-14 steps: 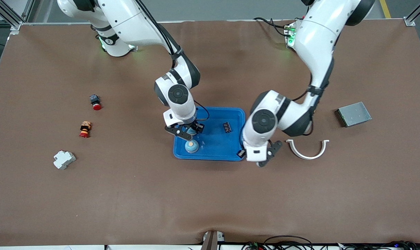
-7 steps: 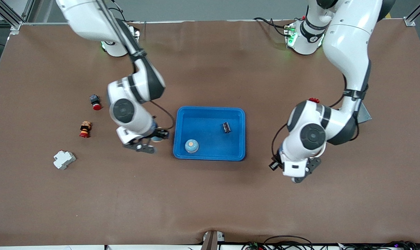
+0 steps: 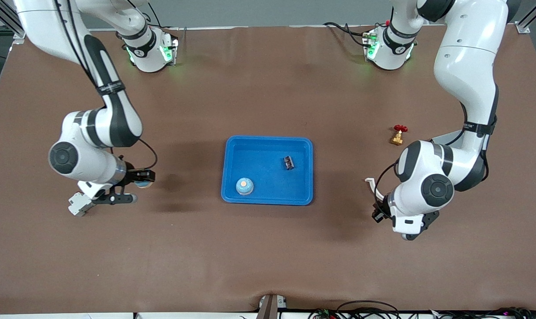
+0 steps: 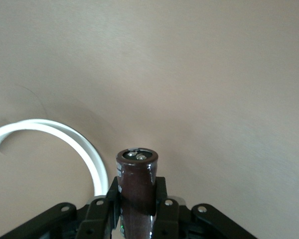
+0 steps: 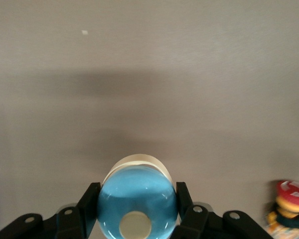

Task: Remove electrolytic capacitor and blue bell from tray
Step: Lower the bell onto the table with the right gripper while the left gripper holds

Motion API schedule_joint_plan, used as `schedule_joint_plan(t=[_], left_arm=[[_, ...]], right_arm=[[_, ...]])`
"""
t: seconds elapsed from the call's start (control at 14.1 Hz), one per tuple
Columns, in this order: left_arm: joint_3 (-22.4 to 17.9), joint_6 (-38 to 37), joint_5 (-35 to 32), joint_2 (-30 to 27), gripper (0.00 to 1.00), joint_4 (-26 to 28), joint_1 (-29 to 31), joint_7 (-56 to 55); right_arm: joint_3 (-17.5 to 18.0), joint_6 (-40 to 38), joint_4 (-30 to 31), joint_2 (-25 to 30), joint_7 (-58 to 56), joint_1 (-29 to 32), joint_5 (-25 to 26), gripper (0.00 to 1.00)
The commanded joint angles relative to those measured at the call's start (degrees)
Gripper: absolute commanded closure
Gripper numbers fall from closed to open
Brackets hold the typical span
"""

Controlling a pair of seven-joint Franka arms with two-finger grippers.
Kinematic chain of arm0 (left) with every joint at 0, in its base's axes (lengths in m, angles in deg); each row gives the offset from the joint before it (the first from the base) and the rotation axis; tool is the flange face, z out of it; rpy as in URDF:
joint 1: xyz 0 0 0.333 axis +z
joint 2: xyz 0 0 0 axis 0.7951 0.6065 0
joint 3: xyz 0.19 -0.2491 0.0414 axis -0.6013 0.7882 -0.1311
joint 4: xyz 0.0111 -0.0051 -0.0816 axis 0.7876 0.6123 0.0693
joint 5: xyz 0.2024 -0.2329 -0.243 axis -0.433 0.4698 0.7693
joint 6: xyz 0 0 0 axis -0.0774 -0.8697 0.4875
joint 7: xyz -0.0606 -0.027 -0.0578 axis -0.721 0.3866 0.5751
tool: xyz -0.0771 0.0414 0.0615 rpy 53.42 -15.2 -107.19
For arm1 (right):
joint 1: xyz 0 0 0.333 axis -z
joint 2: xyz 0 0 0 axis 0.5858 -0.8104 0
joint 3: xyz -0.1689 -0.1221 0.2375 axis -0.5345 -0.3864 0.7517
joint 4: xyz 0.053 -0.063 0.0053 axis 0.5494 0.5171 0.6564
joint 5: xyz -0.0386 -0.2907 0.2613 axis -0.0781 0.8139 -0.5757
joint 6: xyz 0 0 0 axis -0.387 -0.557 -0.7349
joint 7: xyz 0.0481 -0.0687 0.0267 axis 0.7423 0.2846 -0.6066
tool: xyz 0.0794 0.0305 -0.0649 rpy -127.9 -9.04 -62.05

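My right gripper [image 3: 133,188] is shut on a blue bell with a cream button [image 5: 137,199]. It holds the bell over bare table toward the right arm's end, beside the blue tray [image 3: 268,200]. My left gripper [image 3: 394,225] is shut on a dark brown cylindrical capacitor [image 4: 136,184], over the table toward the left arm's end; the capacitor is hidden in the front view. Another blue bell [image 3: 244,186] and a small black part [image 3: 289,162] lie in the tray.
A white curved bracket [image 3: 371,184] lies under the left gripper and shows in the left wrist view [image 4: 65,134]. A brass valve with a red handle [image 3: 398,135] is nearby. A white breaker [image 3: 76,204] and a red-topped button [image 5: 289,209] lie by the right gripper.
Both arms have swung away from the tray toward their own ends of the table. The bell and the black part in the tray have not moved.
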Motion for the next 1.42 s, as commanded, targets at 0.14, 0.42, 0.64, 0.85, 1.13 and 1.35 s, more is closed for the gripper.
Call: schedule_joint_plan(t=[0.14, 0.42, 0.64, 0.85, 1.13, 1.35], left_arm=[[0.4, 0.6, -1.8, 0.9, 1.00, 0.7, 3.0, 3.1], [0.4, 2.7, -1.1, 2.1, 1.00, 0.7, 4.9, 3.1], [0.4, 4.3, -0.8, 2.5, 1.00, 1.4, 5.2, 2.6], [0.5, 7.1, -0.8, 2.3, 1.00, 3.1, 5.8, 2.1], [0.5, 9.8, -0.6, 2.7, 1.00, 4.1, 6.0, 2.0], [0.5, 11.4, -0.5, 3.4, 1.00, 4.5, 5.7, 1.7]], right_arm=[[1.2, 6.1, 4.3, 0.7, -12.3, 6.4, -0.9, 1.00], [1.1, 7.9, 5.0, -1.1, -17.0, 8.9, -0.9, 1.00], [1.2, 15.0, 8.0, -3.2, -20.4, 9.5, -0.9, 1.00], [1.2, 16.5, 8.0, -5.5, -20.6, 9.6, -1.0, 1.00], [1.3, 17.5, 8.0, -6.8, -21.0, 9.7, -1.6, 1.00], [1.2, 16.6, 6.9, -6.3, -20.8, 9.4, -3.4, 0.00]])
